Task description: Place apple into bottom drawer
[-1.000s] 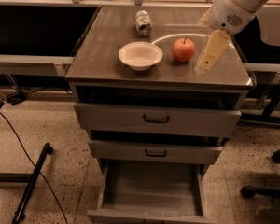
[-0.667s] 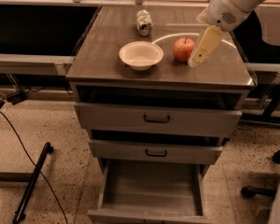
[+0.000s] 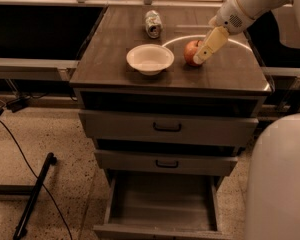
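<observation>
Camera view: at the white bowl's (image 3: 150, 59) 3 o'clock the apple (image 3: 190, 53) is sitting on the cabinet top (image 3: 230, 76) as the gripper (image 3: 208, 46), having slid leftward, is reaching its 3 o'clock side, hold impossible to tell, bottom drawer (image 3: 162, 209) waiting open.

Red apple (image 3: 191, 52) on cabinet top (image 3: 230, 70), jaws beside, bottom drawer (image 3: 160, 206) open

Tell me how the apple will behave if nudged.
The apple is round, so it would probably roll across the cabinet top if the gripper beside it pushes. Its smooth-looking skin may slip in an off-centre grasp.
</observation>
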Robot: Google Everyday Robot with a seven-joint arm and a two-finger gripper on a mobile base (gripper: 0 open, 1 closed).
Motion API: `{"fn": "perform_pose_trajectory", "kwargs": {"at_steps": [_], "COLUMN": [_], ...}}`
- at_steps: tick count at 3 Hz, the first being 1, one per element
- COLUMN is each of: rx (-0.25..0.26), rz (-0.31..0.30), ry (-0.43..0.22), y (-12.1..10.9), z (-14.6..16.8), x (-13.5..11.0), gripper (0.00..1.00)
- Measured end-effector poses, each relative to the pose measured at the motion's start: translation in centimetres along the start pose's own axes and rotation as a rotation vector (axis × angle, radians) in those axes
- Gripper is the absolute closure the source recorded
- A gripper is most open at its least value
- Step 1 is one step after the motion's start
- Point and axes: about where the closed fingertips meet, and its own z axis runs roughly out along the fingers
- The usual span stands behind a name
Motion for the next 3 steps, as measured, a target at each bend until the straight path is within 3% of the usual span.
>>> {"fn": "perform_pose_trajectory", "kwargs": {"at_steps": [1,3], "rx": [0.002,0.016], "rz": [0.056,0.101], "ry": [-0.011,-0.051], "y": [-1.8,-3.8], "z": [1.6,4.5], "x": [1.4,2.3], "gripper": [0.00,0.43]}}
